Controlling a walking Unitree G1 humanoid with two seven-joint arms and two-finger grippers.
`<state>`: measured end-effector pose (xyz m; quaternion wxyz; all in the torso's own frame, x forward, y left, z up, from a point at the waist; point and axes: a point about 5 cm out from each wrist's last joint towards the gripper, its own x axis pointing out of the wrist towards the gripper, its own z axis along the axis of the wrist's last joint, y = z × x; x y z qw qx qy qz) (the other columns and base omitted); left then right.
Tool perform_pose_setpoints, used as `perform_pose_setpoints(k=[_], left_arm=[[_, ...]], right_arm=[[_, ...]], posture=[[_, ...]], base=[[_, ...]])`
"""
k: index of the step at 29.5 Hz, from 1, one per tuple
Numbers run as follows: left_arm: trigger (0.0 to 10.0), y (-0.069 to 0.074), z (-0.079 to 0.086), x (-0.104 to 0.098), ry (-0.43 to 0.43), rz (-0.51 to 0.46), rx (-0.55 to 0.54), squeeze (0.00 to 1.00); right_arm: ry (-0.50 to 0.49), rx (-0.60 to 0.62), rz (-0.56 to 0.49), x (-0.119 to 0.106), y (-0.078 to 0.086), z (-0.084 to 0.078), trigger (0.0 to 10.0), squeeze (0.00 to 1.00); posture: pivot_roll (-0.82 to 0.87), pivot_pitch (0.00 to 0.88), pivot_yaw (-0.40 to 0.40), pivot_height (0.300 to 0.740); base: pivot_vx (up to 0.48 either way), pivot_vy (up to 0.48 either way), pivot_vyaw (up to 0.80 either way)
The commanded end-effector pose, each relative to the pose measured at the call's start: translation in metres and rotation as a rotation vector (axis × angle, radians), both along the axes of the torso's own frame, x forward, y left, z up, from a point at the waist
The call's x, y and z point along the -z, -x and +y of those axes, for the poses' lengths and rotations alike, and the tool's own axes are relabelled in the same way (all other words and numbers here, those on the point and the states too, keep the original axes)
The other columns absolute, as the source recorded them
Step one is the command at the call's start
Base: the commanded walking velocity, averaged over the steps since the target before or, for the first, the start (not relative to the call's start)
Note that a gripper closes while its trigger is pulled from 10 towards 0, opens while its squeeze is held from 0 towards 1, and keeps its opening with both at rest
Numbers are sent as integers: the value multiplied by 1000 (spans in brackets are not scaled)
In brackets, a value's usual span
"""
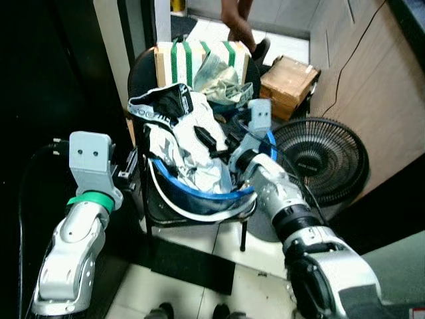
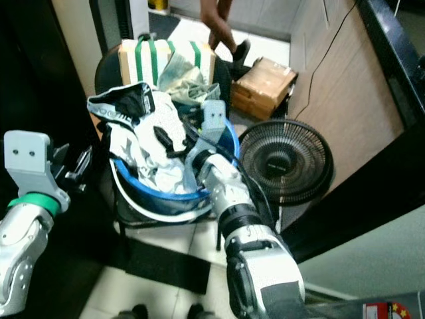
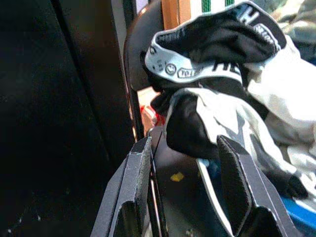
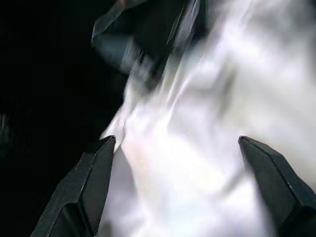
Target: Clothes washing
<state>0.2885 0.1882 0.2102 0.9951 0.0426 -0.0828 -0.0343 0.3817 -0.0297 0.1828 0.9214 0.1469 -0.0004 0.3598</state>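
A blue laundry basket (image 1: 199,198) stands on a black chair (image 1: 154,214), heaped with white and black clothes (image 1: 182,143). A black garment with a printed white waistband (image 3: 207,47) lies on top of the heap. My right gripper (image 1: 216,141) reaches into the basket from the right. In the right wrist view it (image 4: 175,143) is open wide right over white cloth (image 4: 207,123). My left gripper (image 1: 130,166) is at the basket's left side, beside the chair back. It (image 3: 185,145) is open, with the chair's edge and the basket rim ahead of its fingers.
A black floor fan (image 1: 322,159) stands right of the chair, near a wood-panelled wall. A wooden box (image 1: 289,83) and a green-striped carton (image 1: 199,56) lie behind the basket. A person's leg (image 1: 238,26) is at the back. A dark panel (image 1: 46,80) is on the left.
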Motion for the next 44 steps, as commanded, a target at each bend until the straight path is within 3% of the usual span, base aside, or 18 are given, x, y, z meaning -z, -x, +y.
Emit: perform_pose_setpoints(k=[1, 7, 8, 11, 12, 13, 20, 24, 35, 44], left_arm=[[10000, 4, -2, 2, 2, 20, 20, 0], [10000, 1, -4, 2, -6, 29, 41, 0], [10000, 1, -5, 1, -5, 28, 46, 0], [10000, 0, -7, -1, 3, 22, 49, 0], [10000, -1, -7, -3, 6, 17, 47, 0], [10000, -1, -6, -4, 10, 12, 43, 0], [10000, -2, -6, -7, 41, -8, 45, 0], [10000, -5, -12, -9, 62, -29, 65, 0], [10000, -11, -15, -12, 87, -55, 58, 0], [10000, -16, -17, -14, 97, -72, 56, 0]], right_arm=[[41, -21, 45, 17, 5, 3, 10000, 1000], [119, -59, 77, 32, 10, 8, 10000, 1000], [131, -62, 79, 33, 10, 8, 10000, 0], [132, -61, 80, 34, 10, 6, 9765, 0], [125, -52, 76, 33, 10, 5, 3647, 0], [116, -44, 74, 32, 9, 4, 0, 0], [81, -25, 58, 30, 8, 2, 0, 0], [-16, 53, 59, 28, 5, -9, 0, 0], [-137, 171, 74, 27, 0, -34, 0, 0], [-148, 205, 87, 35, 2, -44, 0, 0]], posture=[[76, 266, 17, 740], [67, 256, 28, 740], [64, 253, 28, 740], [65, 246, 25, 740], [65, 246, 25, 740], [67, 237, 21, 740], [66, 229, 22, 740], [59, 197, 16, 740], [46, 154, 11, 740], [42, 120, 7, 740]], base=[[0, 0, 0], [0, 0, 0], [0, 0, 0], [0, 0, 0], [0, 0, 0], [0, 0, 0], [0, 0, 0], [0, 0, 0], [0, 0, 0], [0, 0, 0]])
